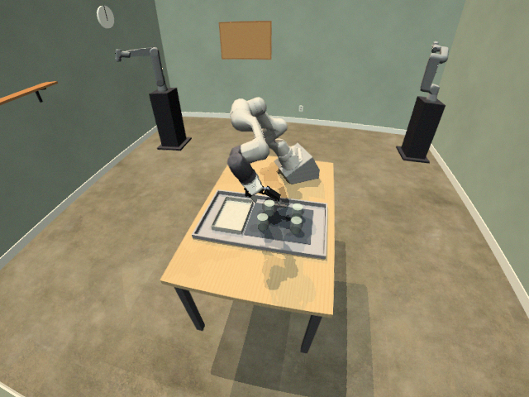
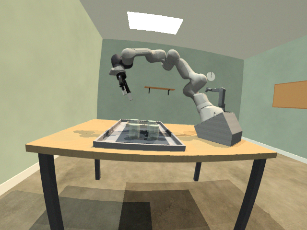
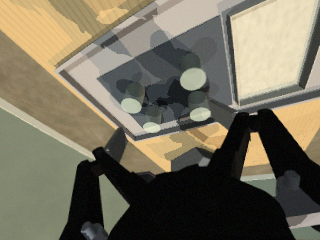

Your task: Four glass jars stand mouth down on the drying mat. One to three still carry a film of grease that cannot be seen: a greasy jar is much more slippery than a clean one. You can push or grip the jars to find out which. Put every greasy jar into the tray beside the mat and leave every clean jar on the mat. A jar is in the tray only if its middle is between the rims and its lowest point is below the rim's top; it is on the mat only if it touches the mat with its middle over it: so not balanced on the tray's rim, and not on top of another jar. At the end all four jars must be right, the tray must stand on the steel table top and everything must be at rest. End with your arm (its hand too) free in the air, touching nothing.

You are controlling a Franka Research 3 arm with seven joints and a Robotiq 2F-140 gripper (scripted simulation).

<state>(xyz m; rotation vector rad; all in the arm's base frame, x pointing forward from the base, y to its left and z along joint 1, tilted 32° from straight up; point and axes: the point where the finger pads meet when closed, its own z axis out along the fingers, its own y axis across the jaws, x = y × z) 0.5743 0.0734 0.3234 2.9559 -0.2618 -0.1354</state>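
Four glass jars stand mouth down on the dark drying mat (image 1: 256, 234) (image 3: 125, 75): back left jar (image 1: 269, 206) (image 3: 200, 114), back right jar (image 1: 297, 208) (image 3: 152, 126), front left jar (image 1: 262, 221) (image 3: 193, 77), front right jar (image 1: 295, 222) (image 3: 131, 105). The grey tray (image 1: 227, 231) (image 3: 233, 60) with a cream floor stands left of the mat and holds nothing. My gripper (image 1: 267, 201) (image 2: 126, 94) (image 3: 166, 121) is open and empty. It hangs tilted, high above the front part of the mat near the tray, well clear of the jars.
Mat and tray lie on the rimmed steel table top (image 1: 264, 250) (image 2: 138, 146) (image 3: 85, 62), which sits on a wooden table (image 1: 239, 277). The robot's base (image 1: 298, 169) (image 2: 218, 128) stands behind it at the table's far edge.
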